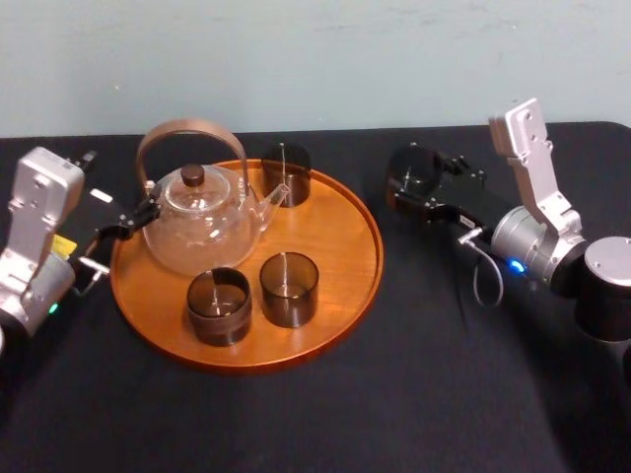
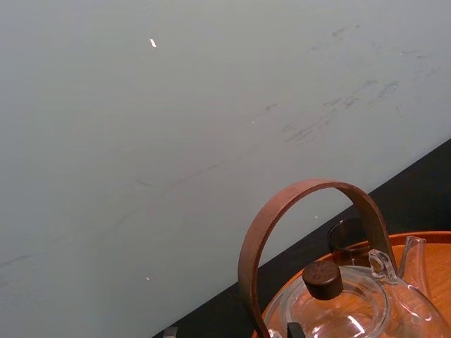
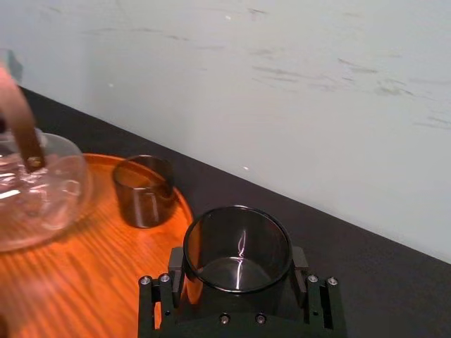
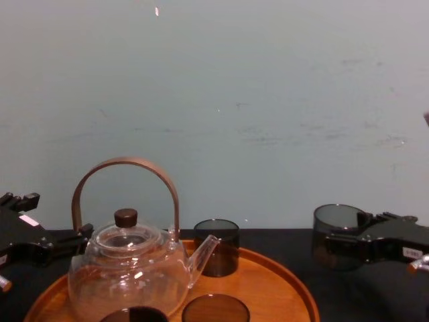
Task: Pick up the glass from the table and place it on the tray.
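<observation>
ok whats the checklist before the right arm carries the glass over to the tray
1. Glass seated between the right gripper fingers: ok.
2. Bare landing spot on the right half of the tray: ok.
3. Nearest seated glass stands left of that spot: ok.
4. Left gripper at the teapot, away from that spot: ok.
5. Glass raised above the tray's rim: cannot tell.
</observation>
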### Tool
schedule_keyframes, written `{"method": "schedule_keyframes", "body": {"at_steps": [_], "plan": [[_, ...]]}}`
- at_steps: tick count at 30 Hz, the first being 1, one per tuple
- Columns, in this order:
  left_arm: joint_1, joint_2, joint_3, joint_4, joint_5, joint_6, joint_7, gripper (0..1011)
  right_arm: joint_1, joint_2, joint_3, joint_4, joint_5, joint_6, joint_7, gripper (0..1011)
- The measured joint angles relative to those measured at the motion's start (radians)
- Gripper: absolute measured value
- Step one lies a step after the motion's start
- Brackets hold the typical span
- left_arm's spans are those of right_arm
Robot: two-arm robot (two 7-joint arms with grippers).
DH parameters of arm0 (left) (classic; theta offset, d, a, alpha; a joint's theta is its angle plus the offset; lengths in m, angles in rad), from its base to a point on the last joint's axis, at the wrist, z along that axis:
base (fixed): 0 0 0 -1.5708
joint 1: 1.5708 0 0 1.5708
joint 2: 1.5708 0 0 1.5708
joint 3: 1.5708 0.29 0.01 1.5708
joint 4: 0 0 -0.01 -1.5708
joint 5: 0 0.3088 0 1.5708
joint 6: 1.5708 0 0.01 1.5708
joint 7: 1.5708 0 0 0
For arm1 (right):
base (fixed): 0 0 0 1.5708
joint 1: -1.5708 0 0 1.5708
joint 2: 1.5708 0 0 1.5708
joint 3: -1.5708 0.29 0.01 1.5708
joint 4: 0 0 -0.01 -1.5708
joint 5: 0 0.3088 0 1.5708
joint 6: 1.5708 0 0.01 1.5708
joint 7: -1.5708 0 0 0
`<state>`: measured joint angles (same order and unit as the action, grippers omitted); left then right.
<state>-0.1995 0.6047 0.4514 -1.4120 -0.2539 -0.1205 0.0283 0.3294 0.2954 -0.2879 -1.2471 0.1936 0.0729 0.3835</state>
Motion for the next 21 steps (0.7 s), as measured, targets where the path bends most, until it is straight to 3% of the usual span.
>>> {"method": "schedule_keyframes", "body": {"at_steps": [11,21], "plan": [[0.000,0.000,0.000,0.000,0.000,0.000,0.000,1010,-0.028,0.012,-0.035,-0.066,0.012,0.004,0.011,898],[0.000,0.000,0.000,0.000,0.000,0.000,0.000,1009,-0.037,0.016,-0.064,-0.086,0.016,-0.001,0.018,898]]}}
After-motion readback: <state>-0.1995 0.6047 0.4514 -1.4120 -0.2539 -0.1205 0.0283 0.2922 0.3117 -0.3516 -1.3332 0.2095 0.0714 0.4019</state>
